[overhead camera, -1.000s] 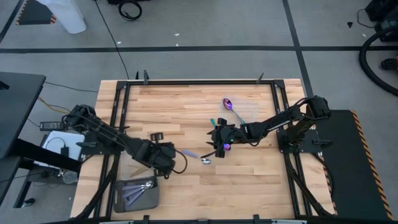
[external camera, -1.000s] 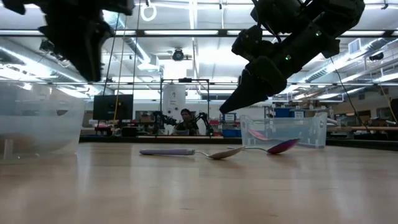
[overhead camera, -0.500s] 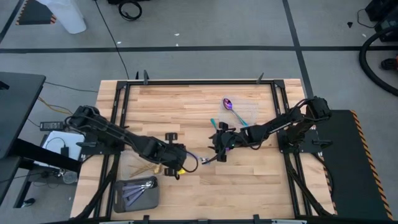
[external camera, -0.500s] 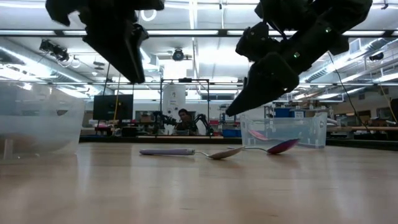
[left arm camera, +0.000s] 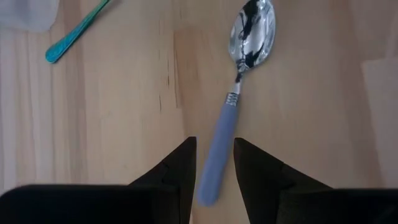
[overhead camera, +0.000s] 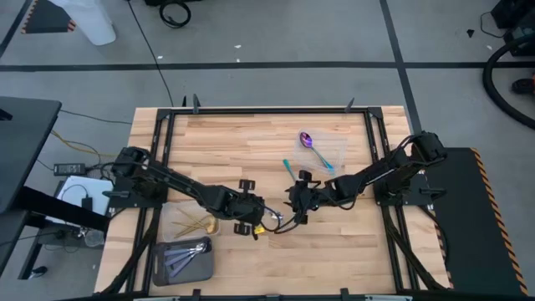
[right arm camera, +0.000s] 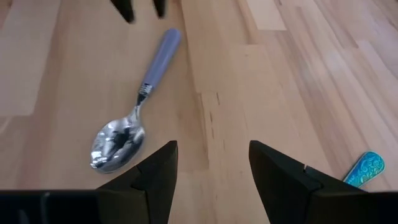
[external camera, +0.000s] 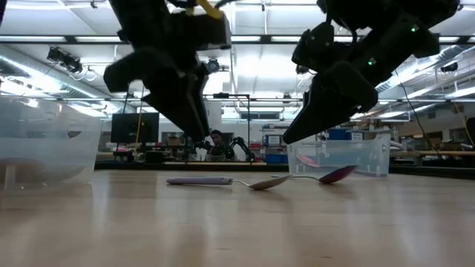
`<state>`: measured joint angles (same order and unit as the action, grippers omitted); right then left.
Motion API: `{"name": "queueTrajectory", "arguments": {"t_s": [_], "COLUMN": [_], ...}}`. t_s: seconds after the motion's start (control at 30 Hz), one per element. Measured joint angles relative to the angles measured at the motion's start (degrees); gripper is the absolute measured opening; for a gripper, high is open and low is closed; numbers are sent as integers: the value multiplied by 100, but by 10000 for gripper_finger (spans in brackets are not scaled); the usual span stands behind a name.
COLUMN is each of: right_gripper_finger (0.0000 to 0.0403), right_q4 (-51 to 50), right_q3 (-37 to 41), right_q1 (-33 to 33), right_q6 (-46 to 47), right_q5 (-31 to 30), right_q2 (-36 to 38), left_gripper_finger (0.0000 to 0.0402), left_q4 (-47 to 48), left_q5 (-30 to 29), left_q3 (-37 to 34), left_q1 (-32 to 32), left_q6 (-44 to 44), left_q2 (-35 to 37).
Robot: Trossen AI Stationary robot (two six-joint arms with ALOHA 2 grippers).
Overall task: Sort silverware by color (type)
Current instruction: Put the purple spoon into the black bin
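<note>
A silver spoon with a lavender handle [left arm camera: 224,134] lies flat on the wooden table near its middle [overhead camera: 278,219], bowl toward the right arm. My left gripper [left arm camera: 214,171] hovers open above the handle's free end, a finger on either side, clear of it [external camera: 199,133]. My right gripper [right arm camera: 211,168] hangs open just beyond the spoon's bowl [right arm camera: 118,143], touching nothing [overhead camera: 292,211]. An iridescent spoon's teal handle [overhead camera: 286,165] lies beside it; its purple bowl [external camera: 338,174] rests on the table. Another iridescent spoon [overhead camera: 308,140] lies farther back.
Gold utensils [overhead camera: 196,224] lie near the left arm. A grey tray [overhead camera: 160,261] at the near left holds lavender-handled pieces. A clear container [external camera: 338,156] stands at the back right, another [external camera: 44,148] at the left. Black frame rails [overhead camera: 267,109] border the table.
My left gripper has moved toward the table's right and come down, rolling its wrist, until it stands over the lavender spoon's handle. My right gripper has drifted a little toward the near edge, closer to the spoon's bowl. The spoons have stayed where they were.
</note>
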<state>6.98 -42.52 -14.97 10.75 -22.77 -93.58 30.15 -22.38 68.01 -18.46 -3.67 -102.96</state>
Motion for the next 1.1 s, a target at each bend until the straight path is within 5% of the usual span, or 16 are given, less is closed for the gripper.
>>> {"name": "queueTrajectory", "arguments": {"t_s": [0.5,0.83,1.1], "right_gripper_finger": [208,208,208], "right_q4": [-79,-241,-342], "right_q3": [0,0,0], "right_q1": [-699,-1122,-1332], "right_q6": [656,1231,1570], "right_q5": [-573,-1019,-1282], "right_q2": [0,0,0], "left_gripper_finger": [118,179,164], "left_q4": [-894,-1127,-991], "left_q5": [685,1780,1727], "left_q3": [-2,2,32], "left_q1": [431,767,731], "left_q6": [172,252,884], "left_q2": [-679,-782,-1025]}}
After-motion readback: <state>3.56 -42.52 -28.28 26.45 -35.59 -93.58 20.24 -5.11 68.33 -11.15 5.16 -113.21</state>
